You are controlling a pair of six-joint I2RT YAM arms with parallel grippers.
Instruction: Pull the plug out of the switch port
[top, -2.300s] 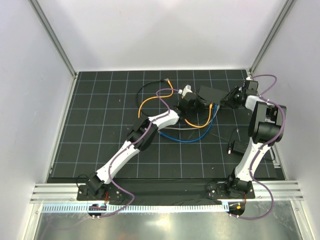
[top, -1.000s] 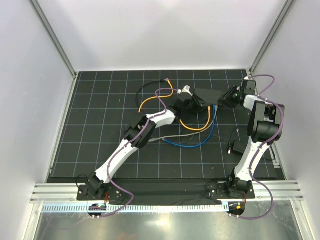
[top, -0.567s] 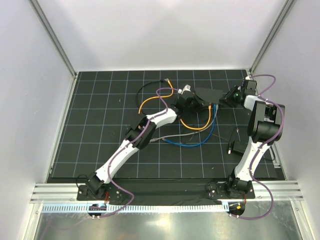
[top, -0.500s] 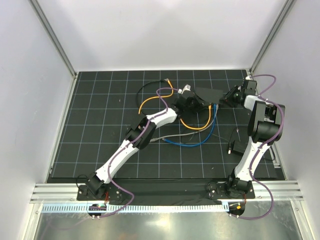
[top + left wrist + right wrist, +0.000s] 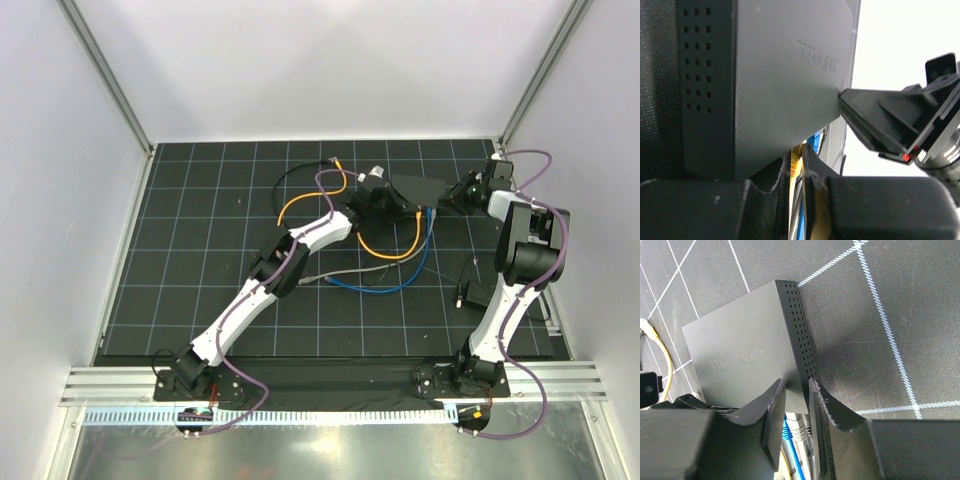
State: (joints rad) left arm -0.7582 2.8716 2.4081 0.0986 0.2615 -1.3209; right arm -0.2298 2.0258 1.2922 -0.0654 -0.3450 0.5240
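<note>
Left end effector (image 5: pixel 796 161) has closed against switch (image 5: pixel 775 90); right end effector (image 5: pixel 796 388) pinches its corner.

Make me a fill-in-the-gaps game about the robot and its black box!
1. The switch has rows of small ___ along its side.
2. The mat is black with ___ grid lines.
3. The gripper whose jaws clamp the switch belongs to the ___ arm.

Missing words: holes; white; right.
</note>
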